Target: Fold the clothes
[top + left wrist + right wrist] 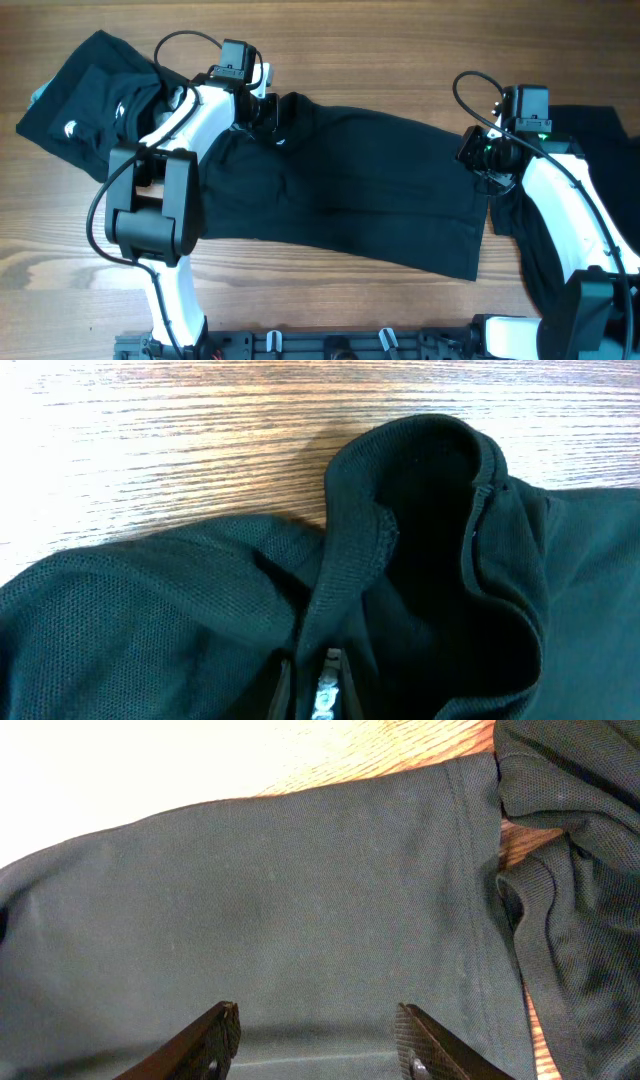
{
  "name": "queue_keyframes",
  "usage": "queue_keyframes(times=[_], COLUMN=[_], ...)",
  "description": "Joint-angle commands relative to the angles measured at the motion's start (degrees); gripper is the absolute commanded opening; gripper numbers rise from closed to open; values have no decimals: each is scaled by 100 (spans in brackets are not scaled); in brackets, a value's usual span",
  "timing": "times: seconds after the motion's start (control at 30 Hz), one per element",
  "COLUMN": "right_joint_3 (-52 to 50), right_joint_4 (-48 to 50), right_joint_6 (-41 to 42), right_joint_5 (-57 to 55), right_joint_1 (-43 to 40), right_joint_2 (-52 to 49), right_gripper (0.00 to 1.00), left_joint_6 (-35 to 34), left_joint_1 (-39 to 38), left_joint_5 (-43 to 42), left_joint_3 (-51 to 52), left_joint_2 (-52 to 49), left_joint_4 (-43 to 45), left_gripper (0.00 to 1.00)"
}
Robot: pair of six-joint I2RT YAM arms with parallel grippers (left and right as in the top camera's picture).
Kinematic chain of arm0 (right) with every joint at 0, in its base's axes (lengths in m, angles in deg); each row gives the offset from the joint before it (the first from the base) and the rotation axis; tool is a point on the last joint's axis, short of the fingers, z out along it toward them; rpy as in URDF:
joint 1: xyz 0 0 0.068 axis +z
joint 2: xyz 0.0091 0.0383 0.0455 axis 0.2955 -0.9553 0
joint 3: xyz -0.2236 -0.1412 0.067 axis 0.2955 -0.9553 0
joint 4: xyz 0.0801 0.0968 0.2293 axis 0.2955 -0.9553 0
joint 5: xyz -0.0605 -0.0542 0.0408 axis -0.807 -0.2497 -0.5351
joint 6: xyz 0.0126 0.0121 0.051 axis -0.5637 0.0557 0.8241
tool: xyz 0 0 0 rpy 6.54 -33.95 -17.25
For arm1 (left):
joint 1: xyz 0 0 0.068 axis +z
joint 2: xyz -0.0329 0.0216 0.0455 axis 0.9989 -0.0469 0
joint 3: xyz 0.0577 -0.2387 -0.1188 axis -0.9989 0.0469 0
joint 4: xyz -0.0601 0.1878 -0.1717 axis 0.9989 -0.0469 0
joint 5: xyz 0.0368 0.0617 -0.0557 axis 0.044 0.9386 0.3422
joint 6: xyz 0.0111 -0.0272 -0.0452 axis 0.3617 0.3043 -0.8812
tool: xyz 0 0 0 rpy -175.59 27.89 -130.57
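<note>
**Left tool at collar, right tool poised over the hem**

The shirt point(350, 190) lies flat at the centre of the desk point(400, 40). Its long axis runs from 9 to 3 o'clock, dipping slightly toward 4.

The left tool point(265, 112) sits at the shirt's 10 o'clock corner. In the left wrist view the collar point(400, 450) rises at 12 o'clock. Its band runs down between the fingers, which stand slightly apart.

The right tool point(478, 152) hangs over the 3 o'clock edge. Its fingers point(215, 1035) are spread above the fabric and grip nothing. The hem point(470, 870) runs just to their 2 o'clock.

From the left tool the bulk of the shirt lies toward 4 o'clock; from the right tool, toward 9 o'clock. Each arm is therefore nearer its own end, and a fold would likely need the right tool to pinch the hem.

A second shirt point(75, 95) lies crumpled at 10 o'clock, and a third point(600, 125) at 3 o'clock, just beside the hem.
</note>
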Motion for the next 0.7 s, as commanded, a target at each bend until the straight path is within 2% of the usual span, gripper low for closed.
queue_keyframes(times=[0.0,0.07,0.1,0.17,0.2,0.23,0.3,0.33,0.37,0.4,0.43,0.47,0.53,0.67], right_joint_3=[-4,-4,-4,-4,-4,-4,-4,-4,-4,-4,-4,-4,-4,-4], right_joint_4=[11,11,11,17,26,35,42,44,44,46,46,48,57,48], right_joint_6=[-72,-70,-72,-70,-70,-70,-63,-66,-66,-66,-66,-66,-66,-68], right_joint_5=[94,94,94,94,94,94,94,92,92,94,94,92,92,94], right_joint_1=[-17,-17,-17,-17,-17,-17,-17,-17,-17,-17,-17,-17,-17,-17], right_joint_2=[59,59,59,59,59,59,59,59,59,59,59,59,59,59], right_gripper=[55,55,55,55,55,55,55,55,55,56,55,55,55,55], left_joint_6=[11,11,11,13,13,11,11,11,13,13,13,13,13,13], left_joint_1=[37,37,37,37,37,37,37,37,35,35,37,37,37,37], left_joint_5=[81,334,413,470,468,468,466,466,468,498,605,706,785,699], left_joint_3=[-7,-7,-7,-7,-7,-7,-7,-7,-7,-4,-4,-2,9,11], left_joint_2=[293,485,573,728,763,767,767,763,763,761,734,713,542,136], left_joint_4=[63,116,164,306,352,369,343,321,304,299,302,302,302,310], left_gripper=[4,8,20,29,29,25,8,4,4,10,23,27,30,28])
